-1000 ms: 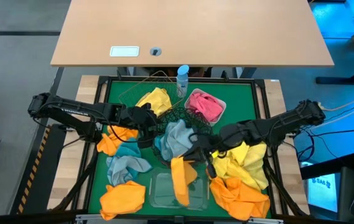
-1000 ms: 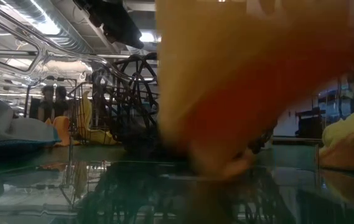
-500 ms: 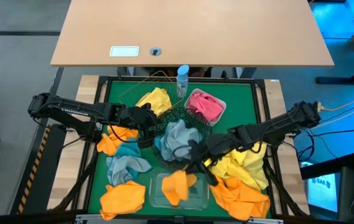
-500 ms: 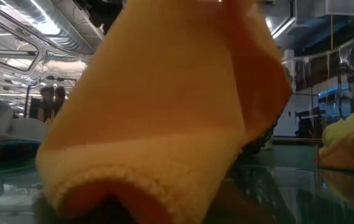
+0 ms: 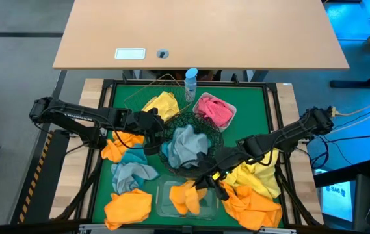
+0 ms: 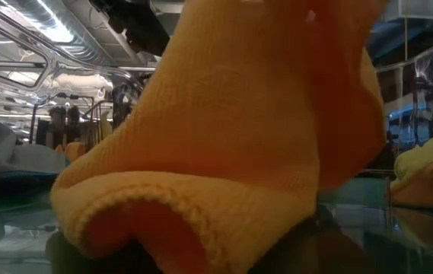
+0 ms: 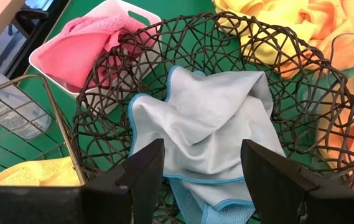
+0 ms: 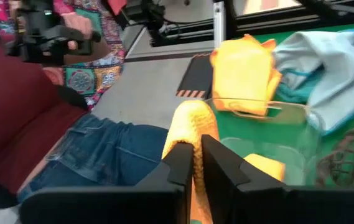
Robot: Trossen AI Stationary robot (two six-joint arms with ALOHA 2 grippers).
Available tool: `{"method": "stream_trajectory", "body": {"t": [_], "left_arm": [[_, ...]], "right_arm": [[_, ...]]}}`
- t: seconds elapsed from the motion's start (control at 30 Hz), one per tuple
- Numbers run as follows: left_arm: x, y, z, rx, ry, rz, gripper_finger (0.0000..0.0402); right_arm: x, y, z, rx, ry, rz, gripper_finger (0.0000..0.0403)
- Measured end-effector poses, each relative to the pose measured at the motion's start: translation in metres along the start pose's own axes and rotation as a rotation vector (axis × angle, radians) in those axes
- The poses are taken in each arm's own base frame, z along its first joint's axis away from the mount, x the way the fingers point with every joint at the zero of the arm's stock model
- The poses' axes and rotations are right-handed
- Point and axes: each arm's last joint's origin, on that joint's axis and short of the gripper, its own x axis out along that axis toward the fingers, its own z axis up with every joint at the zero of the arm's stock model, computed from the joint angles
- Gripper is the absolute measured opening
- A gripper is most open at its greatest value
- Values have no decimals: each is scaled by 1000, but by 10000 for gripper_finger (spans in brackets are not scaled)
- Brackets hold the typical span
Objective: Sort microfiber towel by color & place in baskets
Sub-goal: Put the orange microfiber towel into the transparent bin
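Your right gripper (image 5: 204,184) reaches in from the right, arm stretched diagonally over the green tabletop (image 5: 250,97), fingers (image 8: 180,163) clamped on a soft orange microfiber towel (image 5: 186,197). That towel hangs down to the clear plastic tub (image 5: 162,207) at the front edge, filling the low view. Your left gripper (image 5: 153,135) rests at the round black wire bowl (image 5: 205,125), arm extended from the left, fingers (image 7: 140,171) apart over the grey-blue cloth (image 7: 208,124) in it. Pink cloth (image 5: 214,110) lies in the white rectangular tray (image 5: 231,108), yellow cloth (image 5: 162,104) in the thin copper wire basket (image 5: 132,97).
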Motion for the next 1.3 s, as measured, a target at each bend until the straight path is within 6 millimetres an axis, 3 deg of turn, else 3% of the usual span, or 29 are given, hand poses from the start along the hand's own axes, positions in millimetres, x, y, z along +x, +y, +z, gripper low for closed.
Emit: {"method": "stream_trajectory", "body": {"t": [0.23, 0.57, 0.73, 0.97, 1.3], "left_arm": [[0, -1, 0, 6, 5, -42, 205], [-20, 2, -3, 17, 12, -50, 205], [-37, 5, 0, 0, -46, -55, 205], [-57, 8, -3, -11, -65, -64, 205], [-62, 9, -5, -12, -60, -63, 205]], "right_arm": [[0, 0, 0, 0, -1, 0, 46], [0, 0, -1, 28, 6, -1, 166], [0, 1, -4, 125, 64, 48, 202], [-2, -3, -18, 351, 218, 3, 202], [-9, -31, -11, 592, 162, -140, 196]]}}
